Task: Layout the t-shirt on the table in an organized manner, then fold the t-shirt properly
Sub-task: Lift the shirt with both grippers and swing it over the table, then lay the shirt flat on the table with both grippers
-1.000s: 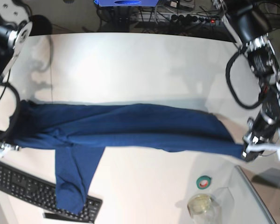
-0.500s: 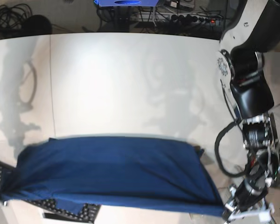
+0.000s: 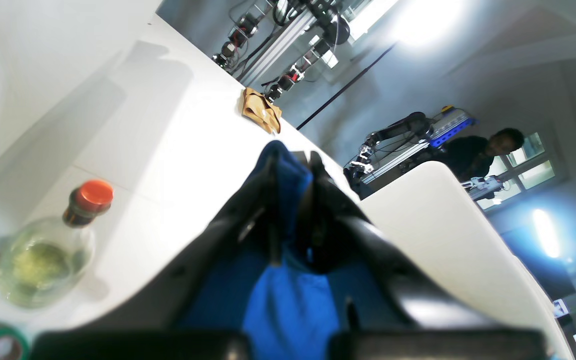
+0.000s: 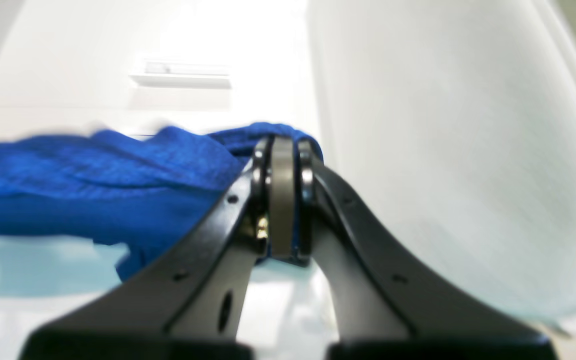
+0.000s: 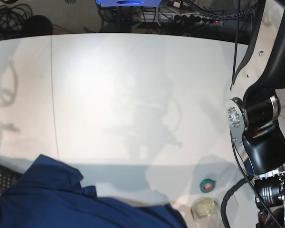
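Observation:
The dark navy t-shirt fills the bottom left of the base view, bunched and close to the camera, above the white table. Both grippers are below that view's edge; only the left arm's upper links show at the right. In the left wrist view my left gripper is shut on a fold of the t-shirt, blue cloth pinched between the fingers. In the right wrist view my right gripper is shut on the t-shirt, which trails off to the left, blurred.
A green tape roll and a glass bottle with an orange cap stand at the table's front right. A black keyboard peeks out at the left beside the shirt. A brown cloth lies far off.
The shirt, earlier stretched across the table between both grippers, has come toward the camera and now bunches at the bottom left. Both grippers have left the base view.

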